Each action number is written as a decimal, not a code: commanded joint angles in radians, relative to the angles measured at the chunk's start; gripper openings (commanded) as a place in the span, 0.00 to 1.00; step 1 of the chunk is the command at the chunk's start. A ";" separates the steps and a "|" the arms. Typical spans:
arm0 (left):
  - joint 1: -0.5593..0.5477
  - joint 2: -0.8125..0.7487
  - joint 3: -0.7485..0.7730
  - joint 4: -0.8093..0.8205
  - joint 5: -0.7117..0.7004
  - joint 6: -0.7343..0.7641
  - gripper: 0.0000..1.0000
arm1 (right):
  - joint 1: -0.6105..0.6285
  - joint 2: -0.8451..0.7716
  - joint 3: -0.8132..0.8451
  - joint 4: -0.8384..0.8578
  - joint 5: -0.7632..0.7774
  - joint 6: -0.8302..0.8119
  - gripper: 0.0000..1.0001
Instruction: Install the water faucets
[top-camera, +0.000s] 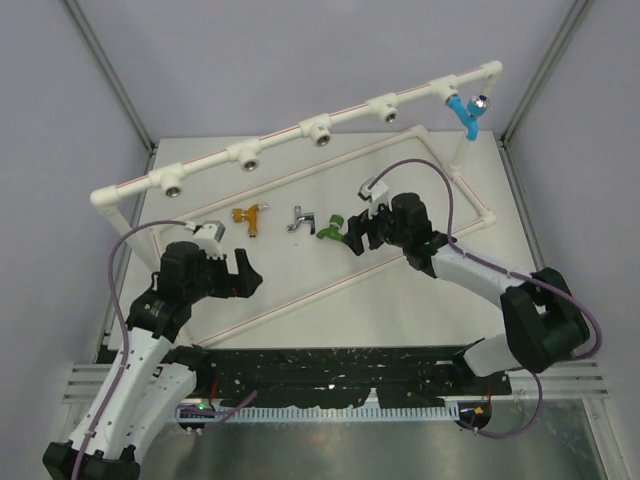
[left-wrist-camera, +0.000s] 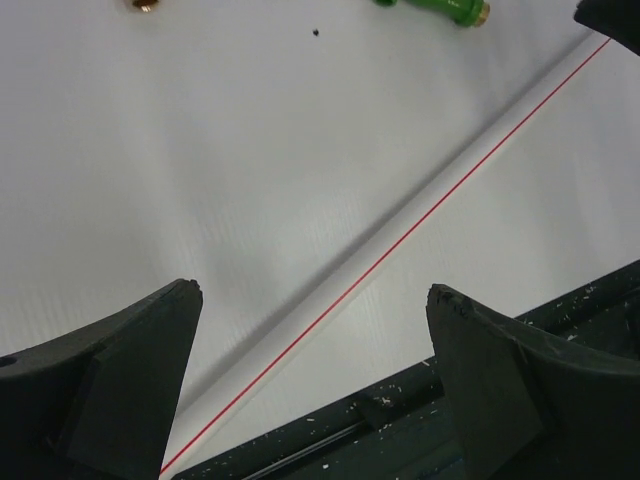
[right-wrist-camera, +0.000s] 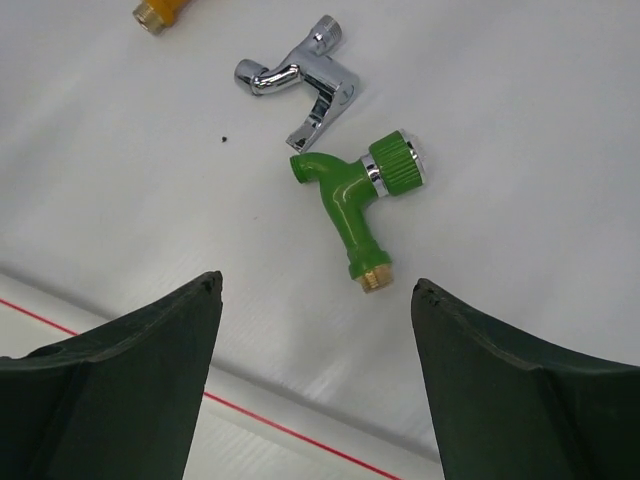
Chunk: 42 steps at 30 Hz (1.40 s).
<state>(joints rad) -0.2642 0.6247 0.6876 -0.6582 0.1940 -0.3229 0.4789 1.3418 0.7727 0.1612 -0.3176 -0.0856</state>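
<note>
Right gripper (right-wrist-camera: 317, 287), jaws spread and empty, hangs just short of the green faucet (right-wrist-camera: 350, 195) lying flat on the table (right-wrist-camera: 550, 100). Likely rigid, light, slick: grip its straight stem, not the ribbed knob. Silver faucet (right-wrist-camera: 305, 85) lies just beyond.

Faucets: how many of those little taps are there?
4. The blue faucet is mounted at the far right end of the pipe frame; the orange-gold faucet, silver faucet and green faucet lie in a row on the table.
</note>
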 joint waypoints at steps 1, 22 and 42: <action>-0.007 0.013 -0.083 0.187 0.136 -0.114 1.00 | 0.055 0.163 0.076 0.208 0.148 0.148 0.79; -0.021 0.063 -0.160 0.256 0.157 -0.154 1.00 | 0.175 0.614 0.405 0.117 0.689 0.523 0.76; -0.043 0.055 -0.157 0.299 0.246 -0.194 0.99 | 0.188 0.527 0.249 0.257 0.612 0.500 0.12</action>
<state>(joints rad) -0.2939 0.6853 0.5262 -0.4381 0.3737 -0.4953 0.6613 1.9816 1.0870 0.3077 0.3103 0.4671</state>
